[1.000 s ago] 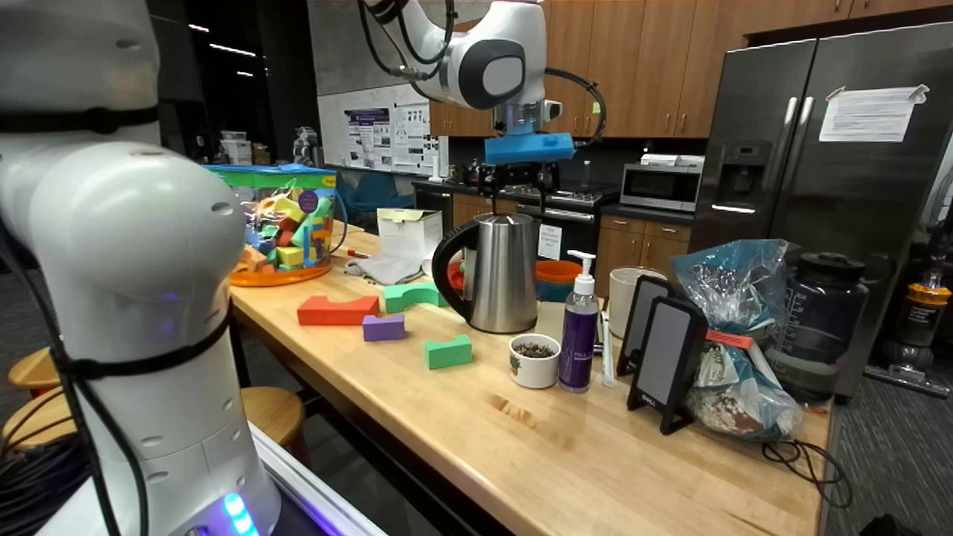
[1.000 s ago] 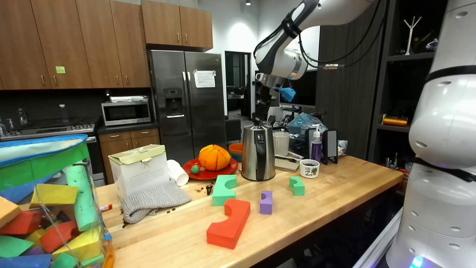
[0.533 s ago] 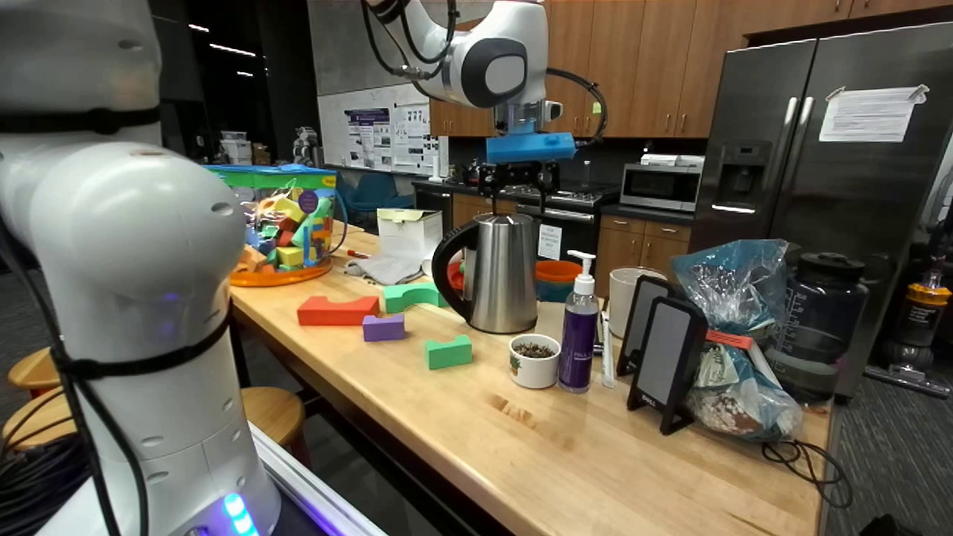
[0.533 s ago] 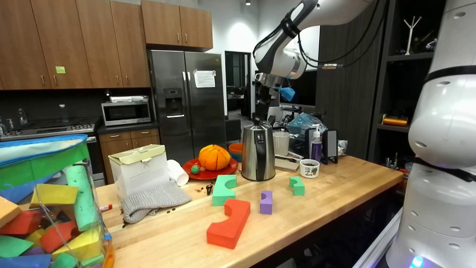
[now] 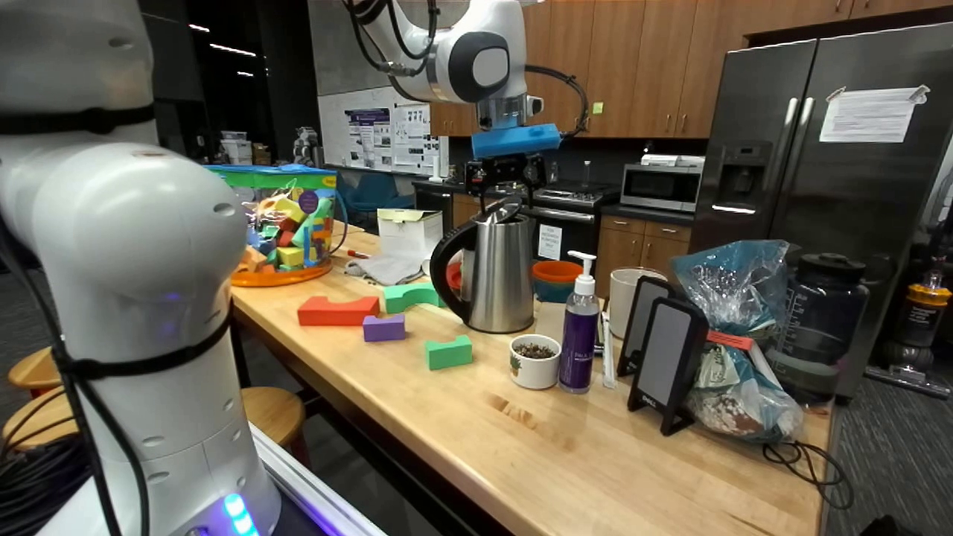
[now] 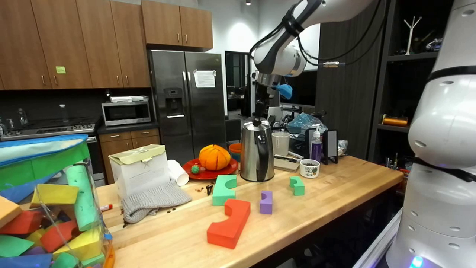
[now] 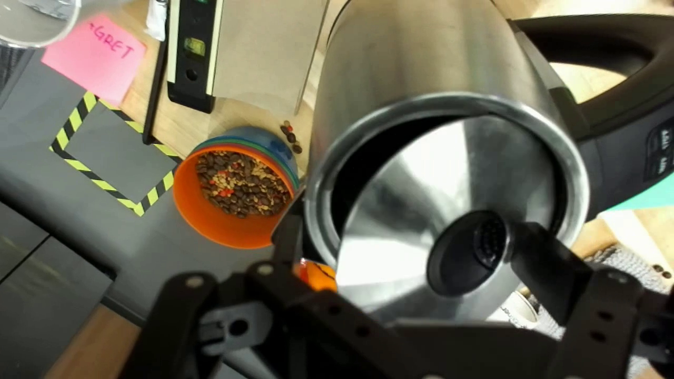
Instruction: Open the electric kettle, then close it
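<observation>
The stainless-steel electric kettle (image 5: 502,279) stands upright on the wooden table, also in an exterior view (image 6: 251,158) and the wrist view (image 7: 421,58). Its black handle (image 5: 445,275) is on its right in the wrist view. Its silver lid (image 7: 400,202) is tilted up, with one edge raised above the rim and a dark gap at the mouth. The lid's tilt also shows in an exterior view (image 5: 508,211). My gripper (image 7: 410,231) is above the kettle with its fingers wide apart on either side of the lid. One finger (image 7: 550,258) is against or beside the lid's round black centre; contact is unclear.
A purple pump bottle (image 5: 578,342), a white cup (image 5: 534,365) and black speakers (image 5: 666,365) stand nearby. An orange bowl of beans (image 7: 226,221) is beside the kettle. Foam blocks (image 6: 228,223) lie before it. A red plate (image 6: 189,173) with a pumpkin (image 6: 214,157) is close.
The lid has risen from flat to tilted. My gripper has moved slightly left and tilted in an exterior view. The kettle has shifted a little left.
</observation>
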Controlling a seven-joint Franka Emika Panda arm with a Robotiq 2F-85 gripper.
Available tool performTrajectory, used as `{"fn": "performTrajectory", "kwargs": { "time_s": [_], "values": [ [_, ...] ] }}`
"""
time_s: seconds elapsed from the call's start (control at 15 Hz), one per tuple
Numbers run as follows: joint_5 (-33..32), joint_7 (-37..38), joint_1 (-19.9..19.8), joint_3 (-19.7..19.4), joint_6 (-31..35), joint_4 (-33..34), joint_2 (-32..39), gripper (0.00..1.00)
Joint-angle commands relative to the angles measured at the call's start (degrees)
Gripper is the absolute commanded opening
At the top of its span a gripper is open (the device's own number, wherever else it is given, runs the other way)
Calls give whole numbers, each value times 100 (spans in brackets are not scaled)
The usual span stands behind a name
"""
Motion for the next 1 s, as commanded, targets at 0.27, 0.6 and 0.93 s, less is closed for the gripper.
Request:
{"fn": "performTrajectory", "kwargs": {
  "time_s": [0.27, 0.6, 0.93],
  "values": [
    [-694, 600, 86, 174, -13, -523, -560, 100],
    [-1088, 943, 104, 214, 106, -665, -710, 100],
    [-1884, 1695, 62, 325, 661, -786, -829, 100]
  ]
}}
